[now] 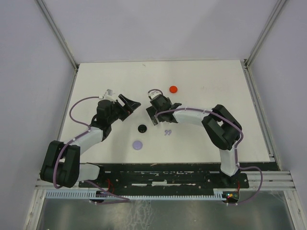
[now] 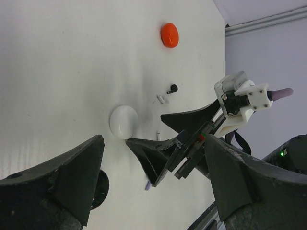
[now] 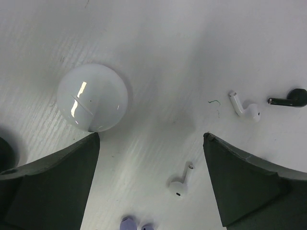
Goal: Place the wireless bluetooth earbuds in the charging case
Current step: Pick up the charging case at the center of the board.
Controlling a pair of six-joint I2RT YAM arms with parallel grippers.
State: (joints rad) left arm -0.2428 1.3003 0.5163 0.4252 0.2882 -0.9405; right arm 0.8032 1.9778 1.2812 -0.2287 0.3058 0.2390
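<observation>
Lab robot test cell: white tabletop [image 1: 216, 96] boxed in by plain grey panels [image 1: 29, 72] on aluminium posts [image 1: 57, 34]. Left arm [image 1: 81, 139] and right arm [image 1: 192, 115] are bolted to a black base plate [image 1: 144, 179] on extrusion rails [image 1: 278, 179], with a purple cable [image 1: 72, 111] exposed.

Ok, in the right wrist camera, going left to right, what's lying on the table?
white round case → lavender earbuds → lower white earbud → upper white earbud → black earbud
</observation>
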